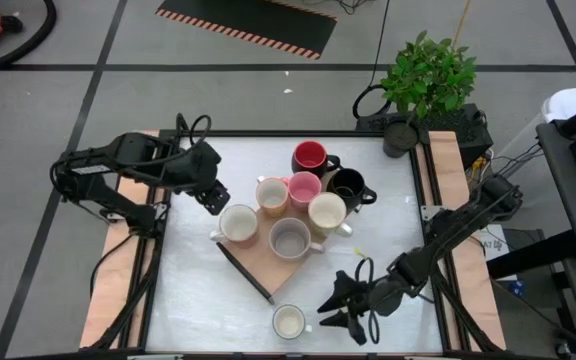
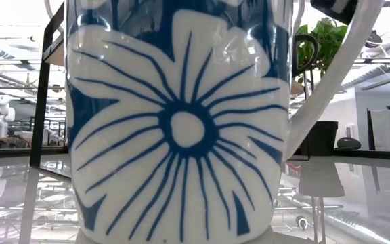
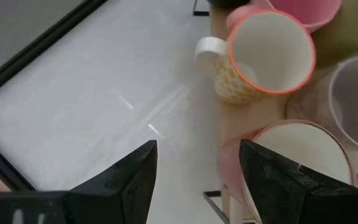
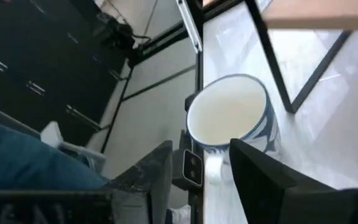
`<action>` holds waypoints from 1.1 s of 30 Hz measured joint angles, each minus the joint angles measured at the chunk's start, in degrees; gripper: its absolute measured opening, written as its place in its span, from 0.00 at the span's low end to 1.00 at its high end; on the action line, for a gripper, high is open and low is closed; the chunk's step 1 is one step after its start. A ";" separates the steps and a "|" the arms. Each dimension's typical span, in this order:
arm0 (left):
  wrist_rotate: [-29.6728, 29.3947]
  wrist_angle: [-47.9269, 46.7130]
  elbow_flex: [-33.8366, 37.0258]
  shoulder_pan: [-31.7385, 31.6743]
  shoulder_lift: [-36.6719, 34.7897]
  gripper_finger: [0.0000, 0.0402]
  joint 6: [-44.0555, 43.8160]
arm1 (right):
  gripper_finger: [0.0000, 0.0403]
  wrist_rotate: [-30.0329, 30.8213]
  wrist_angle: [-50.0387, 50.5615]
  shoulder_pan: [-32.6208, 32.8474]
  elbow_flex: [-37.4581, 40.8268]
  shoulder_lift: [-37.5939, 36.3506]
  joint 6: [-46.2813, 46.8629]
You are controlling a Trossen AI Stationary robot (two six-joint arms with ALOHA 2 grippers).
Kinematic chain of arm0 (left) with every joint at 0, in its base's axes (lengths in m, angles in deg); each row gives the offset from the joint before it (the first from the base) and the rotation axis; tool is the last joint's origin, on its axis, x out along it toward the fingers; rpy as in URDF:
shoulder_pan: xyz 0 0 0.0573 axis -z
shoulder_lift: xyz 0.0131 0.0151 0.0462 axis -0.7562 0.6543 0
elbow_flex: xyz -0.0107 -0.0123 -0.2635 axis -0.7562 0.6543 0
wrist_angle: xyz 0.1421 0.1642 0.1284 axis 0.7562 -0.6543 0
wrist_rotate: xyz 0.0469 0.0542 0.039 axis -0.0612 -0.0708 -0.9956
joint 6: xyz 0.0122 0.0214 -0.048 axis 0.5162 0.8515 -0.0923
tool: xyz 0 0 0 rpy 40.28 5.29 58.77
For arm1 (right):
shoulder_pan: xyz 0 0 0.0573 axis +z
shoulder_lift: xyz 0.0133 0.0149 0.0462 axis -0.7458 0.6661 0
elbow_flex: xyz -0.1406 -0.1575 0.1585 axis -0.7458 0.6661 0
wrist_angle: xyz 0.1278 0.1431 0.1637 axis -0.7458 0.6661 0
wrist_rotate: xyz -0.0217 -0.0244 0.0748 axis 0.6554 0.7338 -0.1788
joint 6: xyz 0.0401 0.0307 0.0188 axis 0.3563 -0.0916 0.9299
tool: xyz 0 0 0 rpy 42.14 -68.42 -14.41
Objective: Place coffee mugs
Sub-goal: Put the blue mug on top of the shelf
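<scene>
Blue-and-white mug (image 1: pixel 288 321) stands upright just ahead of my right gripper (image 1: pixel 334 310), mouth up, handle toward my fingers, which are spread, holding nothing. My left gripper (image 1: pixel 217 199), open and empty, hovers beside the cream mug (image 1: pixel 238 224).

Two dark, jointed arms with looping black cables, each ending in a black two-fingered pincer.

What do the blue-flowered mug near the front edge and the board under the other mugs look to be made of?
Blue-flowered mug: probably glazed ceramic; glossy white surface with reflections across the blue print. Board: looks like light unfinished wood, matte tan, with a dark edge strip; the grain can't be made out.
</scene>
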 joint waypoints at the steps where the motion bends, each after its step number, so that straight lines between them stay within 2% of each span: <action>1: 0.02 0.00 0.00 0.40 0.01 0.58 -0.55 | 0.37 0.00 -0.48 0.27 0.00 0.68 -0.14; 13: -0.80 -0.12 0.02 4.15 1.05 0.58 -6.59 | 0.36 0.67 -1.85 2.86 -4.87 11.32 -4.96; 17: -0.80 -0.04 0.07 4.46 1.16 0.58 -7.66 | 0.36 4.11 -0.97 2.94 -7.35 14.06 -7.21; 21: -0.69 -0.05 0.04 4.46 1.17 0.58 -8.82 | 0.36 9.36 2.53 2.99 -9.01 14.89 -7.60; 33: 0.36 -0.05 0.07 5.64 1.15 0.58 -10.53 | 0.36 9.82 4.79 3.54 -8.96 14.84 -7.82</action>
